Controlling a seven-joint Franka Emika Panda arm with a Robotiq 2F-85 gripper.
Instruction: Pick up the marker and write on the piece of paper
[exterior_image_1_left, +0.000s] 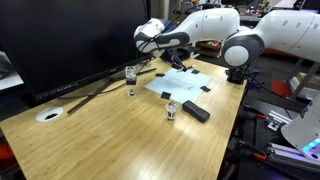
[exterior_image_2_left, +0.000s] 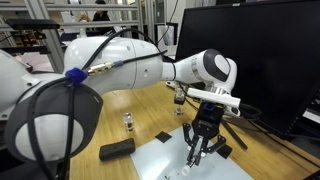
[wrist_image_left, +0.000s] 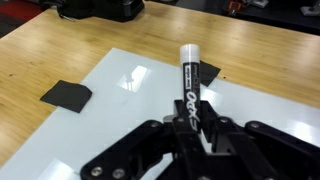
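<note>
There is one piece of paper (exterior_image_1_left: 186, 82), a pale sheet lying flat on the wooden table (exterior_image_1_left: 110, 140), with black patches at its corners; the wrist view shows two of these patches (wrist_image_left: 66, 95). There is one marker (wrist_image_left: 190, 85), black with white print along its barrel. Two small clear jars stand on the table, one (exterior_image_1_left: 131, 76) beside the sheet's edge and one (exterior_image_1_left: 171, 110) nearer the table's front. Just beside that second jar lies a single black block (exterior_image_1_left: 196, 112). A single small white round disc (exterior_image_1_left: 50, 114) lies well apart from the sheet, near the large dark monitor (exterior_image_1_left: 70, 40). The gripper (wrist_image_left: 190, 128) is partly closed, its fingers (wrist_image_left: 212, 128) pressed on either side of the marker's barrel, so it is grasping the marker. In the wrist view the marker juts out past the fingers over the sheet. In an exterior view the gripper (exterior_image_2_left: 202, 152) hangs low over the paper (exterior_image_2_left: 170, 162), pointing down at it; whether the marker's end touches the sheet cannot be told.
</note>
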